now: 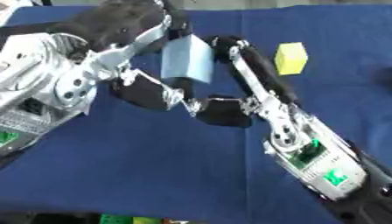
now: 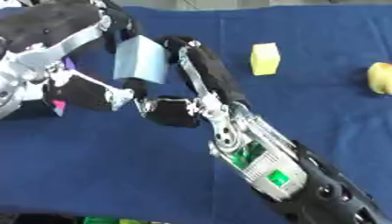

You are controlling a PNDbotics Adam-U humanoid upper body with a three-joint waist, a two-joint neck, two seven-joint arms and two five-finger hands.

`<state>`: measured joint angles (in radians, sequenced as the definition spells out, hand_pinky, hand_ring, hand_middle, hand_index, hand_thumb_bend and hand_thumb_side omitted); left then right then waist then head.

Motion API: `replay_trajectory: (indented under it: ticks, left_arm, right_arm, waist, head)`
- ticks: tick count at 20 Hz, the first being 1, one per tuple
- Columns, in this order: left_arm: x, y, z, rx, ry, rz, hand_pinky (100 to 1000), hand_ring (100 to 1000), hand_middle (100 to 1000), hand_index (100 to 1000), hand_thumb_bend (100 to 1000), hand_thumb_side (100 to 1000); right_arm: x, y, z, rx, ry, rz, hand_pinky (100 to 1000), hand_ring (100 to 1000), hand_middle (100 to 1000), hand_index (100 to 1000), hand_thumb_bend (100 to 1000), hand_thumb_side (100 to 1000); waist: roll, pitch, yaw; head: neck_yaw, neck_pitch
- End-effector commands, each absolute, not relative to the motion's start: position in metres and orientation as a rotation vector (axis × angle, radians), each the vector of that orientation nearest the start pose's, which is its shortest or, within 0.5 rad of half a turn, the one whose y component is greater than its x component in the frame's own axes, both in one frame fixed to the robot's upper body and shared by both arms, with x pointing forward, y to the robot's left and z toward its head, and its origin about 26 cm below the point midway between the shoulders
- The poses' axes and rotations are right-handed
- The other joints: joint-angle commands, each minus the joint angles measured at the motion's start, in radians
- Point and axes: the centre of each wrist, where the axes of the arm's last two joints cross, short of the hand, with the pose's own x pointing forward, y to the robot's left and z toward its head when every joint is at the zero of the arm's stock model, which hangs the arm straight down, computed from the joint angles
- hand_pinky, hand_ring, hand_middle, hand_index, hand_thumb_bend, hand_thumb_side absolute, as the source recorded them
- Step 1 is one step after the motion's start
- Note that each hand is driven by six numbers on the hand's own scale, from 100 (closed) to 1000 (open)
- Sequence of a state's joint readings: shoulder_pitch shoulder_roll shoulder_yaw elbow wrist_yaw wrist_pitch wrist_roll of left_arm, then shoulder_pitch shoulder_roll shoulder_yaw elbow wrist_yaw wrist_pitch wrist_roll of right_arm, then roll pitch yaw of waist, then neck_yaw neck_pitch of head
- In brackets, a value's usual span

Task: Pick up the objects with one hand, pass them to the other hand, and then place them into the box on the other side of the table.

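Observation:
A light blue block point(image 1: 187, 59) is held up over the blue table, between my two hands. My left hand point(image 1: 130, 22) comes in from the left and is shut on it, with fingers curled over its top and the thumb point(image 1: 149, 92) under its lower edge. My right hand point(image 1: 264, 87) reaches up from the lower right. Its fingers point(image 1: 245, 61) arch toward the block, with their tips at its upper right side, and its thumb point(image 1: 222, 111) is spread below the block. A yellow block point(image 1: 291, 57) stands alone on the cloth to the right.
A yellowish rounded thing point(image 2: 380, 78) lies at the far right edge. Green and yellow pieces point(image 1: 122, 219) show at the near edge. Something dark with a pink patch point(image 2: 55, 105) sits under my left arm. Bare blue cloth point(image 1: 153, 166) fills the near middle.

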<state>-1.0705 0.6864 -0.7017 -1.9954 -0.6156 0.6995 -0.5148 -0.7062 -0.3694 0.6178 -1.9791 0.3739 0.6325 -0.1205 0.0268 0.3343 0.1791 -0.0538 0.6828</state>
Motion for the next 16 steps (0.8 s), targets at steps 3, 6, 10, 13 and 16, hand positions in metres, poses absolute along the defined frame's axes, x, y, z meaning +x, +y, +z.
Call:
replay_trajectory:
  ticks: [3,6,10,13,16]
  left_arm:
    - [0.280,0.127,0.325,1.026,-1.631,-1.533,681,538,372,493,176,100]
    - [0.283,0.136,0.325,1.055,-1.613,-1.532,686,540,368,489,199,100]
    - [0.289,0.164,0.329,1.144,-1.579,-1.443,689,540,372,496,193,100]
    - [0.292,0.195,0.332,1.242,-1.549,-1.295,691,545,374,500,149,100]
    - [0.293,0.228,0.336,1.297,-1.494,-1.121,685,543,380,508,100,100]
  right_arm:
    - [0.280,-0.100,0.242,-0.571,-2.004,0.938,851,843,815,904,100,411]
    - [0.282,-0.102,0.241,-0.603,-1.980,0.942,853,850,822,909,100,428]
    - [0.282,-0.107,0.242,-0.629,-1.969,0.946,850,846,822,905,100,410]
    - [0.283,-0.114,0.243,-0.653,-1.969,0.957,852,845,823,898,104,382]
    - [0.287,-0.127,0.243,-0.671,-1.964,0.985,854,845,827,892,113,367]
  waist:
    - [0.004,-0.025,-0.003]
    - [0.005,-0.026,-0.006]
    - [0.006,-0.026,-0.012]
    - [0.002,-0.027,-0.019]
    - [-0.005,-0.028,-0.028]
  head:
    - [0.004,-0.003]
    - [0.006,0.000]
    - [0.022,0.003]
    - [0.037,0.004]
    - [0.058,0.001]
